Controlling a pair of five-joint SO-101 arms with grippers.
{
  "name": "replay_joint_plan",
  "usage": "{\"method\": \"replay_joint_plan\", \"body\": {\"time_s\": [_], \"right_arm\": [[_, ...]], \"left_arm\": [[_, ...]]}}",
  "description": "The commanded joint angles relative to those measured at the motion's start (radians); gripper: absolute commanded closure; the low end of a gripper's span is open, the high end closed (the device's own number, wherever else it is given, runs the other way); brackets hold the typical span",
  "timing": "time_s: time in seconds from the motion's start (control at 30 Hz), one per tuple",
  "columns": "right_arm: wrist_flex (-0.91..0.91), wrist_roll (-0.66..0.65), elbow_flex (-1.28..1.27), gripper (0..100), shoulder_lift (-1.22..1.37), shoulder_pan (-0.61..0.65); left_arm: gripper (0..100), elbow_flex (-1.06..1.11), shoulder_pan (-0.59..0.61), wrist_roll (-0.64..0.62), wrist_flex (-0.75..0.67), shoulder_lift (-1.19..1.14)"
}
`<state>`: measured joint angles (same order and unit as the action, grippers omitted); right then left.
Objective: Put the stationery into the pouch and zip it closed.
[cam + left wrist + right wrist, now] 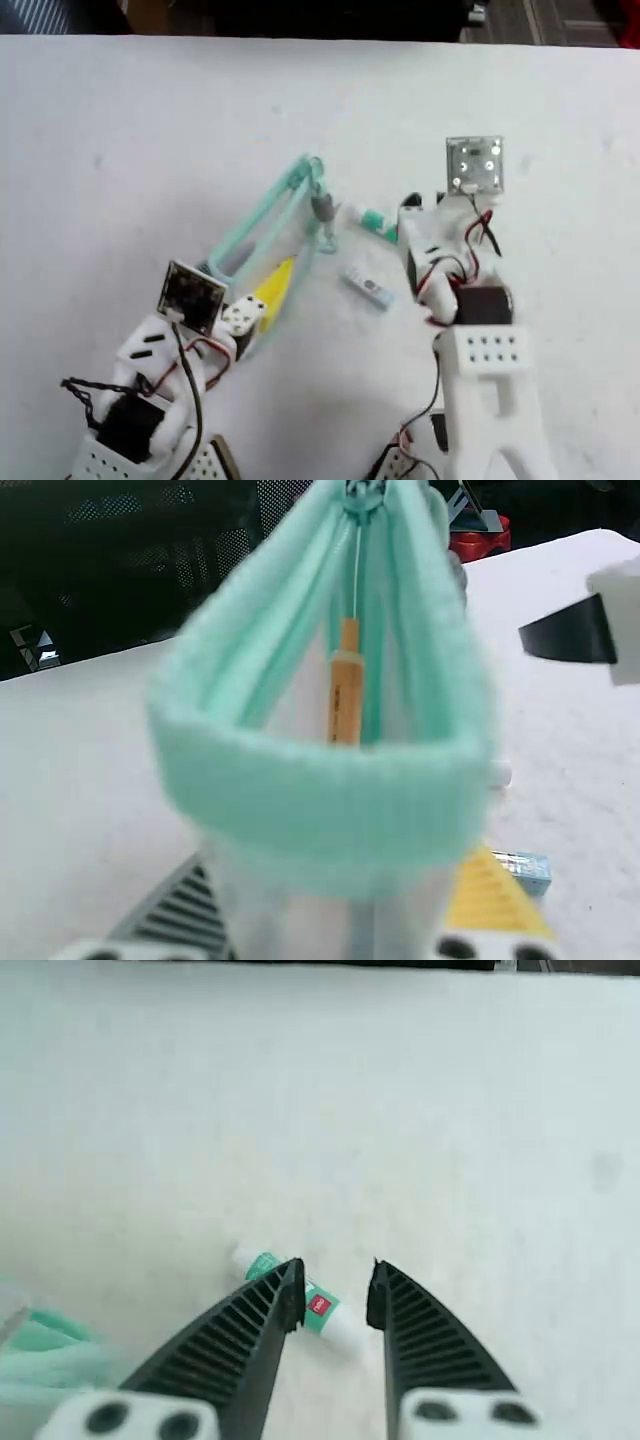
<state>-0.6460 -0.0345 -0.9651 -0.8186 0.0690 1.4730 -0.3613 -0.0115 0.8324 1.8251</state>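
We judge the step in hand to be picking up the green-and-white tube (pixel 300 1305), which lies on the desk (pixel 150 130) just beside the far end of the pouch (pixel 262 228). The right gripper (pixel 335 1290) hangs low over it with its fingers released, one over the tube's middle, the other just past its end, and not yet pressing it. The tube lies slanted across the gap, so we would turn the wrist to square the fingers to it, settle until the tips nearly meet the desk, then close near the tube's middle so it cannot pivot or roll out.

The left gripper (pixel 330 880) has its fingers clenched on the near end of the pouch, whose mouth stands wide open with the zip pull's orange tab hanging inside. We would hold that grip steady and carry the tube in lengthwise along the opening, clear of the zip pull (pixel 322 208) at the far end. A small blue-and-white eraser (pixel 368 287) waits on the desk between the arms; we should not knock it on the way.
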Motion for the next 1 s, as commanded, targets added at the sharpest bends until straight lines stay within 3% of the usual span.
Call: {"method": "replay_joint_plan", "body": {"time_s": [0.0, 0.57, 0.7, 0.97], "right_arm": [[0.093, 0.0, -0.017, 89.7, 0.074, -0.004], [0.173, -0.005, -0.015, 90.0, 0.303, 0.016], [0.177, -0.109, -0.014, 90.1, 0.321, 0.022], [0.194, -0.126, 0.011, 90.1, 0.384, 0.042]], "left_arm": [[81, -0.046, 0.007, 0.002, 0.002, -0.002], [82, -0.048, 0.015, 0.002, 0.0, -0.002], [85, -0.018, 0.016, 0.006, -0.055, -0.002], [85, -0.011, 0.059, 0.0, -0.083, -0.002]]}}
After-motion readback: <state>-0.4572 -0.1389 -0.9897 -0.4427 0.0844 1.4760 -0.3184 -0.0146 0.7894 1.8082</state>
